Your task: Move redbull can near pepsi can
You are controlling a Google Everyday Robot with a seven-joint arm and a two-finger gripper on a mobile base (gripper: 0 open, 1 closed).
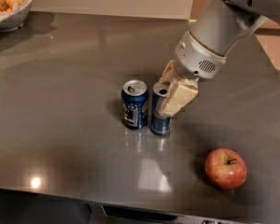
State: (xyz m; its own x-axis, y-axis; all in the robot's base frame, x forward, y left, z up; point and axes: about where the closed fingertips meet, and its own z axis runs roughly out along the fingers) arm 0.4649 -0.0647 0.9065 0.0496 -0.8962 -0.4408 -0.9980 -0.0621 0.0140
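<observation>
The redbull can (160, 122), slim and blue-and-silver, stands upright on the grey table (70, 69) near its middle. The pepsi can (135, 105), shorter and dark blue with a round logo, stands upright just to its left, with a narrow gap between them. My gripper (168, 95) comes down from the upper right on a grey-white arm. Its cream fingers (178, 98) are open around the upper part of the redbull can, one in front and one behind. They hide much of the can's right side.
A red apple (226, 167) lies on the table at the front right. A white bowl (11, 6) of yellowish fruit sits at the far left corner. The table's front edge runs along the bottom of the view.
</observation>
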